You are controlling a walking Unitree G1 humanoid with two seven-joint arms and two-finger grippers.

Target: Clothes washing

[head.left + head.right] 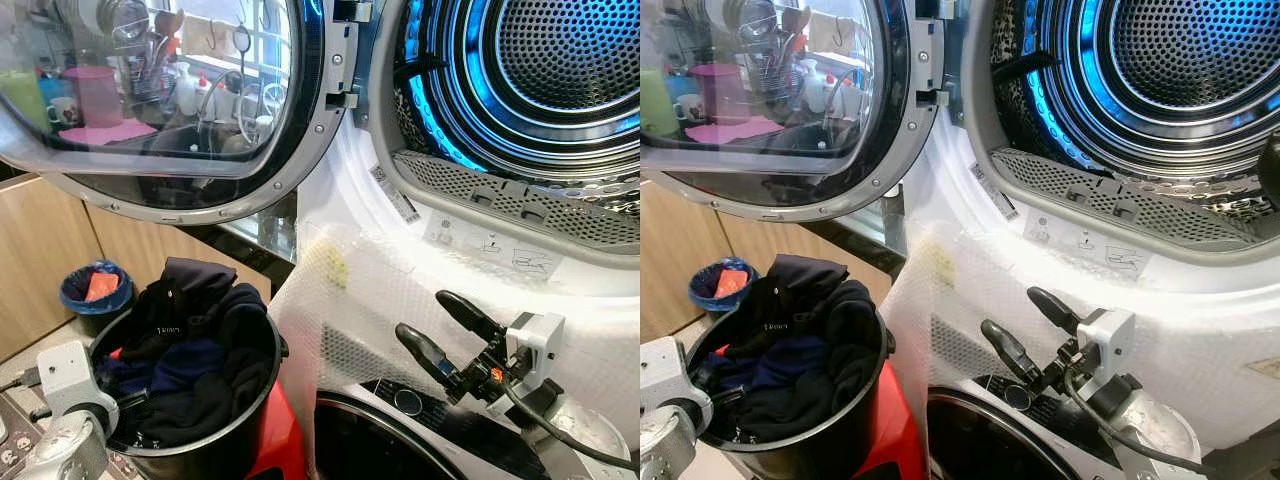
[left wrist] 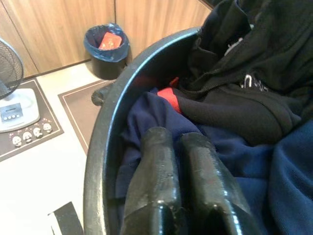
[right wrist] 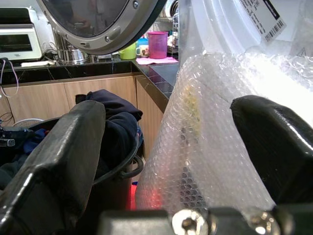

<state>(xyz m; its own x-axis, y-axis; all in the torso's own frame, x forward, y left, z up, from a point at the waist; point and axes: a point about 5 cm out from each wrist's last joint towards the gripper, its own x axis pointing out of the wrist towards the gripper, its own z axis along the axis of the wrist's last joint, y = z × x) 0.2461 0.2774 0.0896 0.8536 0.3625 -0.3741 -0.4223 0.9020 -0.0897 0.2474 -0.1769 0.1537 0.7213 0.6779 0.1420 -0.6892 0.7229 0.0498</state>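
in the left eye view we see the black bucket (image 1: 200, 440) standing low on the floor, heaped with dark clothes (image 1: 195, 350), black and navy with a bit of red showing. the open washer door (image 1: 170, 100) hangs above the bucket, a kitchen counter showing through its glass. beyond the bucket, by the wooden cabinets, sits a small bin with a blue liner (image 1: 95, 290). our left gripper is at the bucket's near rim, its grey wrist housing outside the wall. on the other side of the bucket, our right gripper (image 1: 440, 325) hovers with its fingers spread wide and empty, in front of bubble wrap (image 1: 350, 310) covering the machine's white front. the drum (image 1: 540, 60) glows blue high above the bucket, and it looks bare inside.

the right eye view gives the same scene, the right gripper (image 1: 1025, 320) apart from the bucket (image 1: 810, 440).

in the left wrist view the left gripper (image 2: 178, 139) has its two fingers pressed close together, just inside the bucket's rim (image 2: 105, 127), resting on navy cloth; we cannot tell if any cloth is pinched between them.

in the right wrist view the spread fingers (image 3: 63, 147) frame the bubble wrap (image 3: 205, 147), with the bucket's clothes (image 3: 115, 122) behind one of them.
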